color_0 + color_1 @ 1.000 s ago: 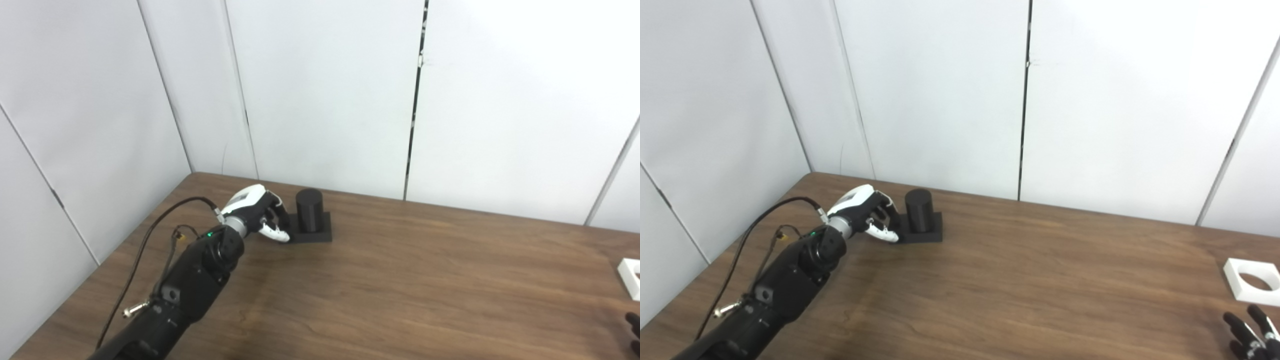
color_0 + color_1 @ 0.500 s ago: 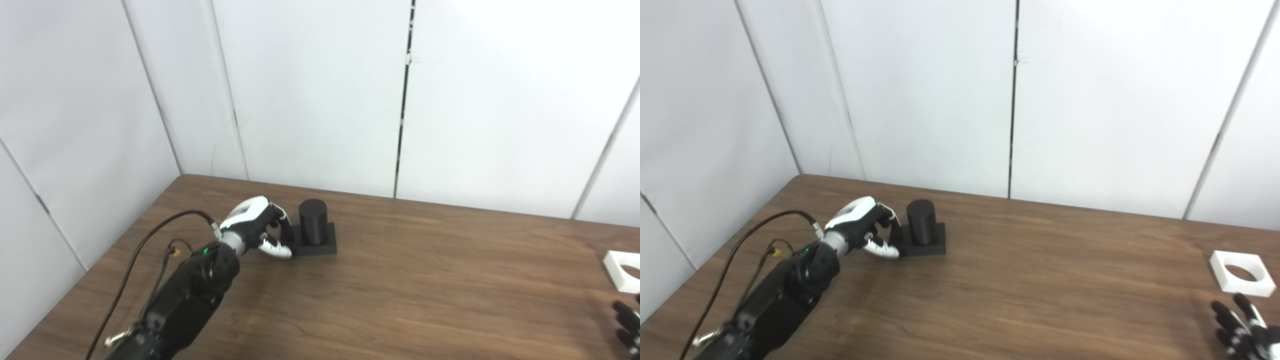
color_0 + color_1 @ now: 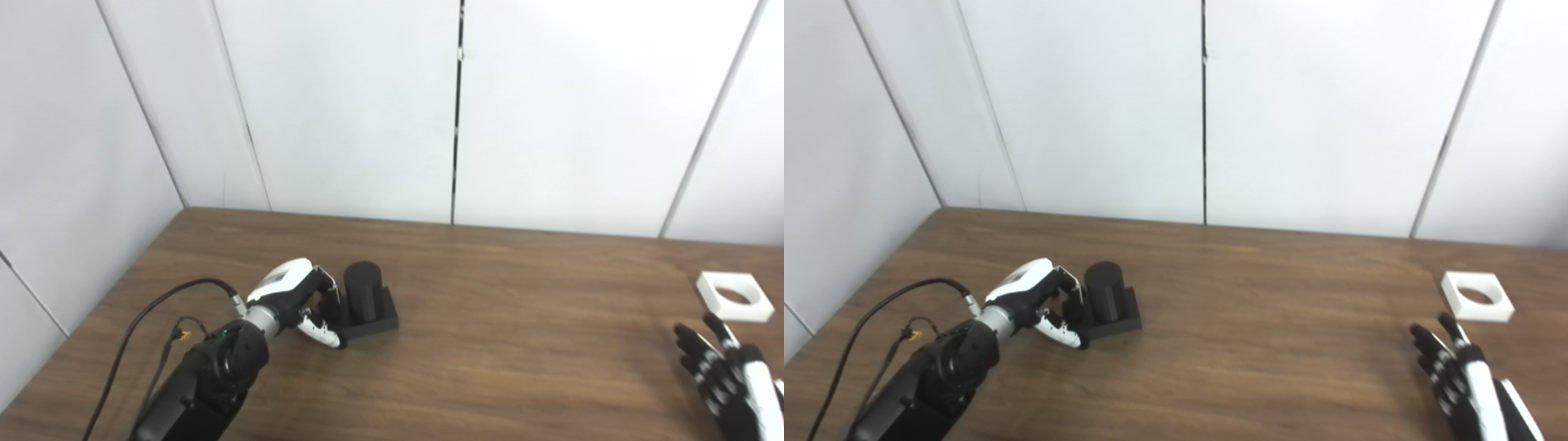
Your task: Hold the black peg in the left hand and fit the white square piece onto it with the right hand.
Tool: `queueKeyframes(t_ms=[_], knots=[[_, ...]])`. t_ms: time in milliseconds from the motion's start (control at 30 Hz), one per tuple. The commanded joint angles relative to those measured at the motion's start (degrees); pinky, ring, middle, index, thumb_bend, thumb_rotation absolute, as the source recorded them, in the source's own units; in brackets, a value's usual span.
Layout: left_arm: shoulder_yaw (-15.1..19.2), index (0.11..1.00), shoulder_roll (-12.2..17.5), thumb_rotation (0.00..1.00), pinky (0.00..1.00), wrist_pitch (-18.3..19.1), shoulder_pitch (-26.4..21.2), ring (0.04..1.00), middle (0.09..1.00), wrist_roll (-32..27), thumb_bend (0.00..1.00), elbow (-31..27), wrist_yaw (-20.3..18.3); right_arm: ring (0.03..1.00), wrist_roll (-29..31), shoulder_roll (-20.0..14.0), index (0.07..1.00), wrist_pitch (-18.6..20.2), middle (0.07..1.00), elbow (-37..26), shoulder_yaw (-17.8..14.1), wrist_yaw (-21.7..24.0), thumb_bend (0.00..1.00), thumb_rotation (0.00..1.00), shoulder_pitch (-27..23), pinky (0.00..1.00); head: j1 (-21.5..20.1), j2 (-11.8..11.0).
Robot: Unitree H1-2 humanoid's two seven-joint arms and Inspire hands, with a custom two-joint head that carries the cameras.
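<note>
The left hand [image 3: 300, 300] is curling its fingers against the black peg [image 3: 366, 301], standing on the desk [image 3: 502, 361]; a firm grasp is unclear. The right hand [image 3: 1461, 376] is hovering spread, empty, near the white square piece [image 3: 1477, 297].

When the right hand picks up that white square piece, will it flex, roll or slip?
The white square piece looks like a rigid block with flat sides and a round hole, so it should neither flex nor roll. It lies flat and low on the table, so getting fingers under it may be awkward. Its smooth-looking faces could slip.
</note>
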Motion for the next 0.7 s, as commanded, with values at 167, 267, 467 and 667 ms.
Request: queueKeyframes(t_ms=[167,267,467,667], knots=[[-2.9,0.622,-2.26,0.1,0.73,1.14,2.38,0.774,0.726,1.89,0.89,-4.45,-2.18,0.966,-1.24,0.9,0.998,0.75,0.911,-4.53,0.73,-1.93,0.51,0.96,-1.64,1.0,-2.0,2.01],[-3.78,0.624,-3.0,0.1,0.75,1.18,2.9,0.76,0.698,2.71,0.88,-6.2,-2.91,0.973,-1.5,1.18,1.0,1.45,0.908,-5.34,0.91,-2.51,0.48,0.97,-1.66,1.0,-2.34,2.67],[-5.58,0.608,-3.6,0.1,0.75,0.52,3.85,0.752,0.734,3.85,0.89,-10.32,-4.43,0.983,-1.41,1.34,1.0,2.5,0.919,-6.17,0.51,-2.94,0.51,1.0,-1.98,1.0,-3.84,4.33],[-6.71,0.641,-4.78,0.11,0.74,1.19,5.23,0.76,0.716,4.81,0.89,-13.9,-6.23,0.975,-1.35,2.29,0.993,2.79,0.899,-6.7,0.45,-3.81,0.49,0.98,-2.15,1.0,-4.72,4.97]])
